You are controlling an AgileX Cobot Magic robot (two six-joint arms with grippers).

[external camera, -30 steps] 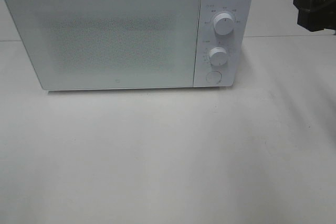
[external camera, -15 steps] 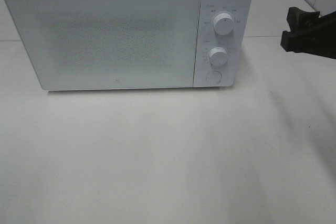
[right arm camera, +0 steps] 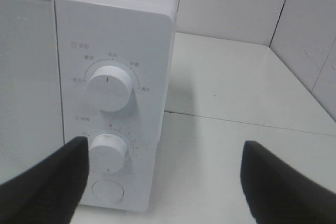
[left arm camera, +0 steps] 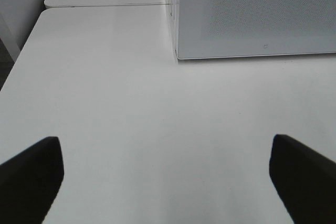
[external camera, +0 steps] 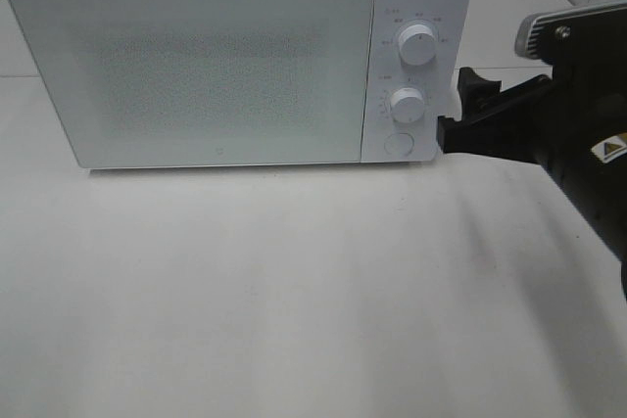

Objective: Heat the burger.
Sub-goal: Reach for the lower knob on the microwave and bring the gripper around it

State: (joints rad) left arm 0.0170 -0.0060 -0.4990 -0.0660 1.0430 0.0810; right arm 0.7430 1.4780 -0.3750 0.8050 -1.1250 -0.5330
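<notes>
The burger is out of view in every frame. A white microwave [external camera: 216, 66] stands at the back of the table with its door [external camera: 196, 70] closed. My right gripper [external camera: 458, 107] is open and hovers just right of the control panel, level with the lower knob [external camera: 407, 104]. In the right wrist view the right gripper [right arm camera: 165, 182] spreads wide in front of the lower knob [right arm camera: 107, 152] and the round button [right arm camera: 107, 190]. My left gripper [left arm camera: 168, 177] is open above bare table, facing the microwave's lower left corner [left arm camera: 178, 56].
The white table [external camera: 294, 291] stretches in front of the microwave. A seam between two tabletops [left arm camera: 105, 6] runs along the left behind the microwave. A tiled wall [right arm camera: 236, 3] stands behind and to the right.
The right arm has come in from the far right edge, downward and leftward, to the microwave's right side. The microwave has not changed.
</notes>
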